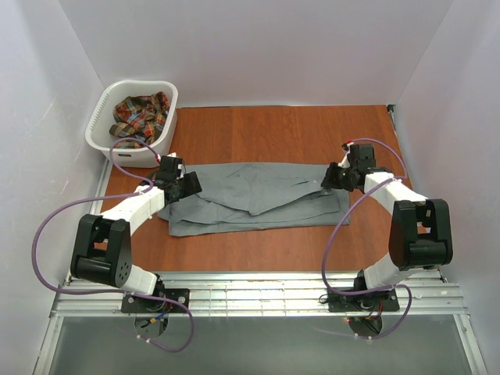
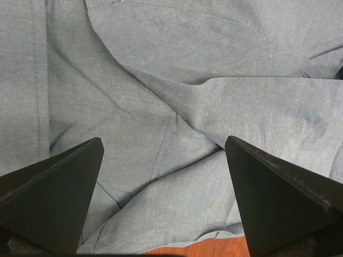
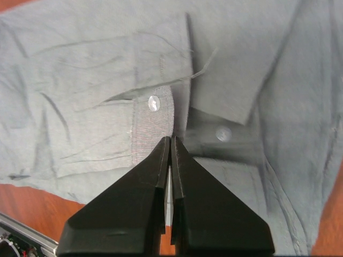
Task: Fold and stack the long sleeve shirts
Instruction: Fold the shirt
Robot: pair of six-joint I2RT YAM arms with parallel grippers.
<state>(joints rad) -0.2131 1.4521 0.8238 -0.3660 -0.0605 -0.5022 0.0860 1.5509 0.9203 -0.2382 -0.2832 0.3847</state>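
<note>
White arms [image 1: 137,207] with black joints [image 1: 101,251], looping purple cables [image 1: 37,238], and black wedge-shaped end effector fingers [image 2: 53,203].

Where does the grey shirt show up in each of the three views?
Top external: grey shirt spread flat at the picture's middle.
Left wrist: grey shirt fills nearly the whole picture.
Right wrist: grey shirt fills most of it, two buttons showing.
Shared landmark: red-brown tabletop beside the shirt's edge.

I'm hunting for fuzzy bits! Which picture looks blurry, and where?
Right wrist view: the grey shirt looks smeared around the lower button; the upper button is crisp. Left wrist view: cloth folds sharp. Top view: even light, only faint shadows.
</note>
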